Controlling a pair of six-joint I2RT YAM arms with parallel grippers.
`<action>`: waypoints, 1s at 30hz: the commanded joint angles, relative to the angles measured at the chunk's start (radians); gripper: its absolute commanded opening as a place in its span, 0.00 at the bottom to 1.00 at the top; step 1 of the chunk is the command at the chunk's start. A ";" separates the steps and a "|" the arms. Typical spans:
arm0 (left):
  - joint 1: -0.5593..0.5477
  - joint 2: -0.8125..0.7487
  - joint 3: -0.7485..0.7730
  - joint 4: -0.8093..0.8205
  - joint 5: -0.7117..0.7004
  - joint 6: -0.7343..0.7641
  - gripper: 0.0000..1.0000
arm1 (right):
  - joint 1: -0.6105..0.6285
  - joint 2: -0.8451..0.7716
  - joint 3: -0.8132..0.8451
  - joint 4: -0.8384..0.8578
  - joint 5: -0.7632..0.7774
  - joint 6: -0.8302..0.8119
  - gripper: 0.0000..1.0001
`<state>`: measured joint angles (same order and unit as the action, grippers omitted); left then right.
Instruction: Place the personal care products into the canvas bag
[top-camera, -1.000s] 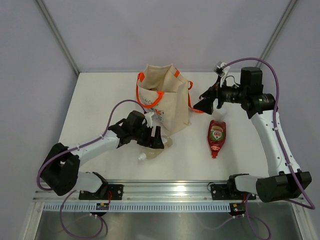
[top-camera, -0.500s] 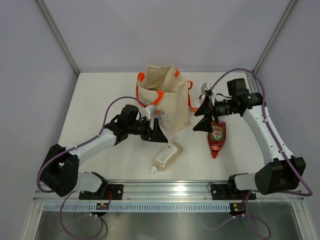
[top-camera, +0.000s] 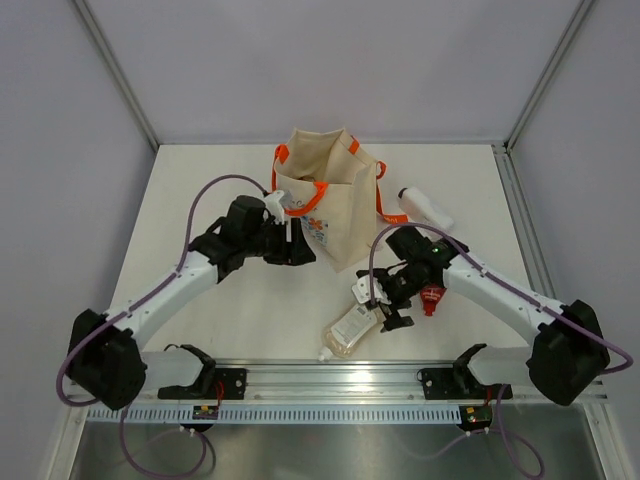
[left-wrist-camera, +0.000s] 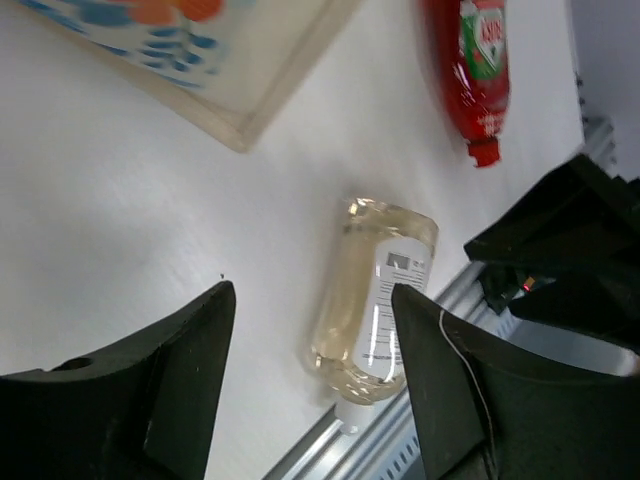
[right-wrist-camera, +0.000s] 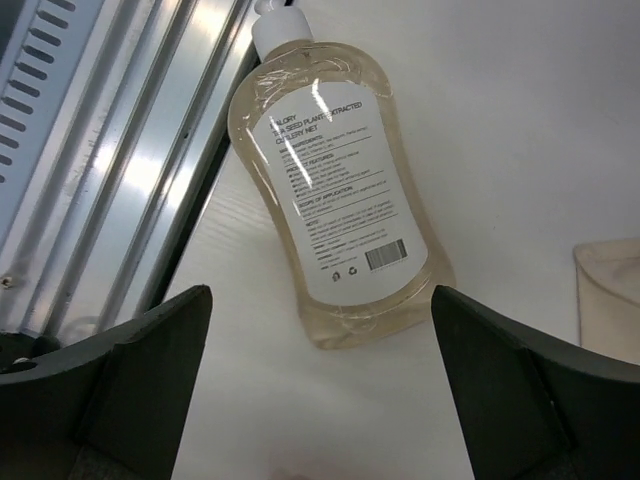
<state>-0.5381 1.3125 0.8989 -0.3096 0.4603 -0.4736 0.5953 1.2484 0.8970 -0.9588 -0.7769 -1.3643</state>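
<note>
The canvas bag (top-camera: 335, 205) stands upright at the middle back, with its orange handles hanging down and its printed corner (left-wrist-camera: 200, 60) in the left wrist view. A clear-beige bottle (top-camera: 350, 328) (right-wrist-camera: 335, 200) (left-wrist-camera: 375, 295) lies flat near the front rail, cap toward the rail. My right gripper (top-camera: 385, 310) (right-wrist-camera: 320, 300) hovers open over its base end, touching nothing. My left gripper (top-camera: 298, 248) (left-wrist-camera: 310, 300) hangs beside the bag's left front, jaws apart and empty. A red bottle (left-wrist-camera: 475, 70) (top-camera: 432, 297) lies mostly under my right arm. A white bottle (top-camera: 425, 207) lies right of the bag.
The metal rail (right-wrist-camera: 120, 130) (top-camera: 330, 375) runs along the table's front edge, just past the clear-beige bottle's cap. My right arm (left-wrist-camera: 560, 250) crosses the table's right half. A corner of the bag (right-wrist-camera: 610, 290) shows in the right wrist view.
My right arm swung from the back right down over the clear-beige bottle, uncovering the white bottle. The clear-beige bottle shifted right and toward the rail. My left gripper drew back to the bag.
</note>
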 joint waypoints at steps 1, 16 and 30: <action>0.010 -0.177 0.045 -0.141 -0.279 0.061 0.57 | 0.079 0.063 0.032 0.135 0.093 -0.075 0.99; 0.012 -0.657 -0.143 -0.302 -0.555 -0.045 0.99 | 0.345 0.370 0.054 0.253 0.343 0.129 0.99; 0.012 -0.728 -0.143 -0.332 -0.632 -0.068 0.99 | 0.397 0.482 0.214 0.264 0.381 0.473 0.00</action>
<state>-0.5282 0.6144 0.7559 -0.6617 -0.1211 -0.5247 1.0004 1.7489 1.0645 -0.6746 -0.3573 -1.0035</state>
